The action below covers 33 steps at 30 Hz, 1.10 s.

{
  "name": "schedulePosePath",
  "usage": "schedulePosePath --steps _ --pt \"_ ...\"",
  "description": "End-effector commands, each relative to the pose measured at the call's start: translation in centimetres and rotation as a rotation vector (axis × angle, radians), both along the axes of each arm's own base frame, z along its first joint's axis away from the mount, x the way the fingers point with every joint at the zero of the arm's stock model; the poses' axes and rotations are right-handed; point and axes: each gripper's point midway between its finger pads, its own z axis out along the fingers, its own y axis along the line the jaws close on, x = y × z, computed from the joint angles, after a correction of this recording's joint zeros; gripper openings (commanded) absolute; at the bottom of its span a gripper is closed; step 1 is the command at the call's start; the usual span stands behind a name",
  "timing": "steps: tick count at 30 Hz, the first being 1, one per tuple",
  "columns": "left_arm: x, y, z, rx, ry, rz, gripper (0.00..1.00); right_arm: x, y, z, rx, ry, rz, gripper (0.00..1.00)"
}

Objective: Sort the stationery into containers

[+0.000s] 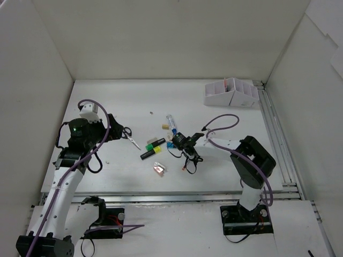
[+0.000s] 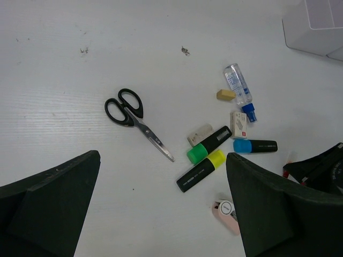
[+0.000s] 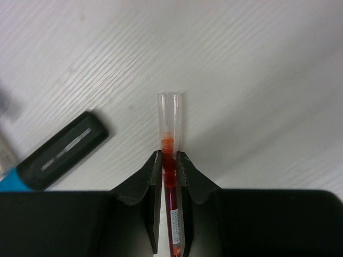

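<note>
Now in the right jaws: the right gripper (image 3: 169, 160) is closed tight on a thin pen (image 3: 169, 115) with a red core, pinched between the two pads.
Pen against the jaws: it runs lengthwise down the slot between the fingers. Its clear capped end sticks out past the tips and the rest is in view between them.
Pen and table: the clear end lies over the white table (image 3: 241, 64); whether it touches the surface cannot be told.
Beside the right jaws: a blue-capped marker (image 3: 61, 152) lies slantwise to the left of the tips in the wrist view, near the pen but apart from it.
Left jaws: the left gripper (image 2: 162, 160) stands spread wide above the table, holding nothing.
Ahead of the left jaws: the scissors (image 2: 136, 120) lie flat. The black handles are away from the jaws on the left finger's side, and the blade tip points back toward the gap.
Toward the left gripper's right finger: a green-capped marker (image 2: 209, 144) and a yellow-capped marker (image 2: 201, 168) lie side by side. A white eraser (image 2: 199, 134) sits just beyond the green cap.
Farther out from those jaws: a blue-tipped tube (image 2: 238, 88) lies with a beige eraser (image 2: 225, 95) just beside it.
Organiser: the white organiser (image 1: 231, 92) stands well beyond both pairs of jaws, on the right gripper's side.
</note>
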Motion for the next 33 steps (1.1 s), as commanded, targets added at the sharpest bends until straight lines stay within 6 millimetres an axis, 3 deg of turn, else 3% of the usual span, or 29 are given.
schedulePosePath --steps 1,3,6,9,12,15,16,17,18,21,22,23,24,25,27,29,33 --pt "1.0 -0.1 3.6 0.006 -0.115 -0.011 0.99 -1.8 -6.2 -0.9 -0.147 0.048 -0.089 0.00" --pt "1.1 -0.3 3.3 0.006 -0.108 -0.020 0.99 -1.0 -7.6 0.4 -0.178 0.007 -0.090 0.00" --pt "1.5 -1.4 3.1 -0.006 -0.102 -0.084 0.99 1.5 -8.9 4.0 -0.248 -0.094 -0.059 0.00" --pt "1.9 -2.7 2.6 -0.023 -0.085 -0.165 0.99 5.3 -9.8 9.6 -0.358 -0.204 -0.005 0.00" --pt "2.7 -2.9 1.9 -0.012 -0.062 -0.178 1.00 9.1 -12.4 17.9 -0.472 -0.376 -0.091 0.00" --pt "3.1 -2.8 2.2 0.006 -0.072 -0.180 0.99 11.7 -14.7 22.2 -0.533 -0.449 -0.116 0.00" --pt "3.2 -2.8 2.4 0.010 -0.081 -0.182 0.99 13.7 -14.6 24.0 -0.529 -0.514 -0.087 0.00" --pt "3.4 -2.9 2.6 0.010 -0.089 -0.189 0.99 15.4 -15.9 24.8 -0.506 -0.561 -0.088 0.00" --pt "3.6 -2.9 2.7 0.018 -0.097 -0.199 0.99 18.0 -14.5 26.2 -0.400 -0.711 -0.025 0.00" --pt "4.0 -3.4 2.6 0.029 -0.100 -0.236 0.99 21.9 -16.5 29.0 -0.504 -0.817 0.097 0.00" --pt "4.1 -3.5 2.2 0.031 -0.083 -0.247 0.99 22.8 -17.3 29.4 -0.534 -0.814 0.096 0.00" --pt "4.3 -3.7 2.4 0.029 -0.082 -0.257 0.99 24.4 -17.7 28.6 -0.566 -0.794 0.124 0.00" --pt "4.6 -3.8 1.8 0.032 -0.066 -0.265 0.99 25.8 -17.7 31.0 -0.606 -0.866 0.157 0.00" --pt "4.7 -4.1 1.6 0.025 -0.063 -0.282 1.00 26.7 -18.8 31.2 -0.630 -0.880 0.154 0.00" --pt "5.0 -4.2 1.1 0.024 -0.047 -0.291 0.99 29.6 -18.5 32.0 -0.658 -0.930 0.212 0.00" --pt "5.4 -3.9 0.4 0.036 -0.029 -0.276 0.99 32.3 -19.6 32.0 -0.698 -0.938 0.245 0.00" --pt "5.9 -3.2 -0.6 0.066 0.004 -0.247 0.99 35.5 -20.9 32.4 -0.699 -0.988 0.232 0.00"
